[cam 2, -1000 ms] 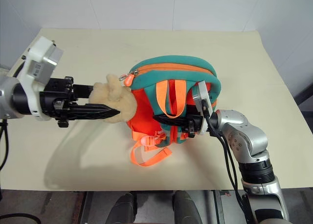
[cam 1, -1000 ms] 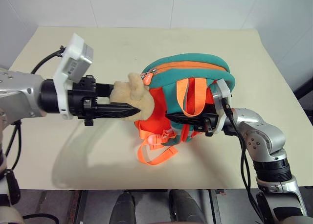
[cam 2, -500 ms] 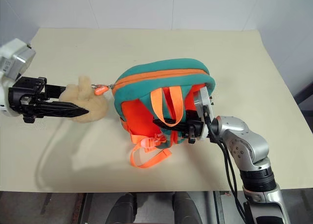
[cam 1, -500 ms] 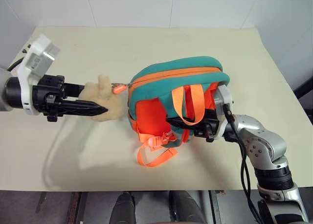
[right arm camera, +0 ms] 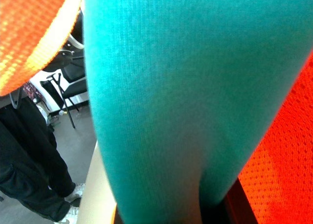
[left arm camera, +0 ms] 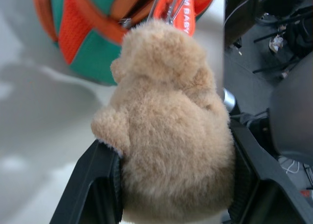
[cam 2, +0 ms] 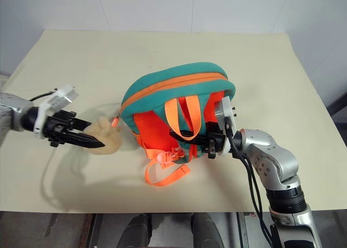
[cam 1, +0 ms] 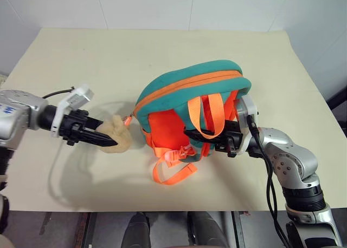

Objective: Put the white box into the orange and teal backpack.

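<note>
Btwn hands: backpack [cam 1: 184, 99]; L hand [cam 1: 106, 141] pinches plush toy [left arm camera: 171, 126], R hand [cam 1: 191, 133] prob. clamps strap.

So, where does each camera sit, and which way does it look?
Left and right eye views: on the head, looking down over the table; both arms show.
Left wrist view: along the left gripper, shut on the plush toy.
Right wrist view: along the right gripper, shut on the orange and teal backpack.
Shared: eye views and left wrist view show toy and backpack.

Head eyes look down over the table [cam 1: 162, 47]; right wrist view presses against the backpack [cam 1: 190, 91], left against the plush toy.
</note>
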